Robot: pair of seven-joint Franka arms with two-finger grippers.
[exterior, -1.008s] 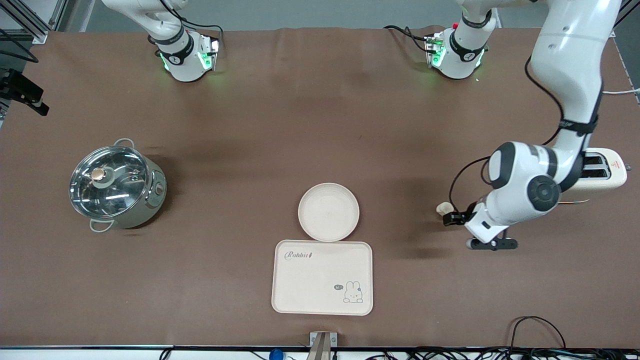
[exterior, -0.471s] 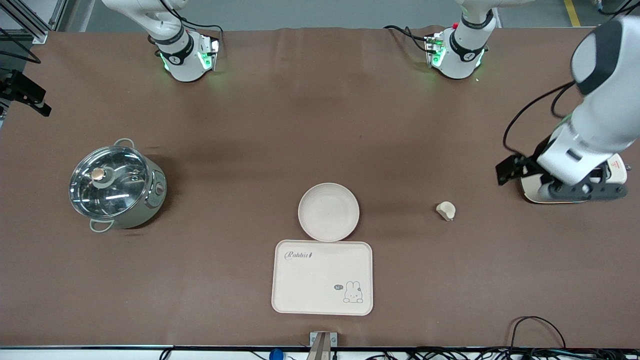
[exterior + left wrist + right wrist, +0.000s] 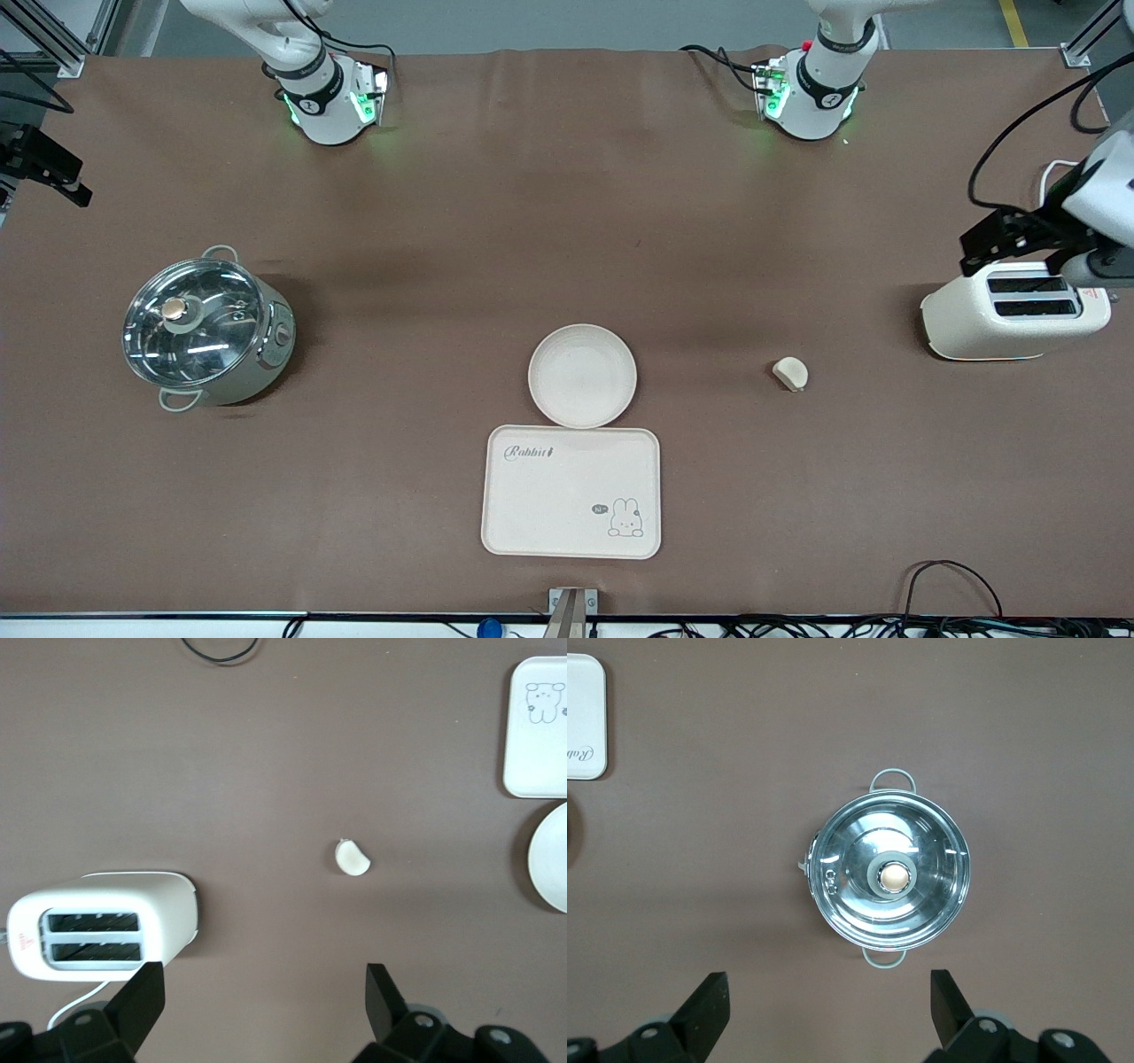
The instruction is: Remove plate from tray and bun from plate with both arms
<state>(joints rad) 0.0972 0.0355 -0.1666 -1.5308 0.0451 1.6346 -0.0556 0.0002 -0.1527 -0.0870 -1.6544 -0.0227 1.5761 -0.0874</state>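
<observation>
Beside tray [image 3: 571, 492], plate [image 3: 582, 375] sits off it, bun [image 3: 789, 373] off plate: done. Left gripper [image 3: 261, 1005] over toaster [image 3: 1010, 312], right gripper [image 3: 828, 1005] over pot [image 3: 205, 330], both wide open, empty.

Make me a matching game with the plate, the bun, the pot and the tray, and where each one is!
Things:
1. plate
2. bun
3. pot
4. tray

Places:
A. closest to the front camera
B. on the bare table near the toaster
C. at the right arm's end of the table
D. empty, touching the tray's farther edge

Pairs: 1-D, 2-B, 3-C, 4-A
</observation>
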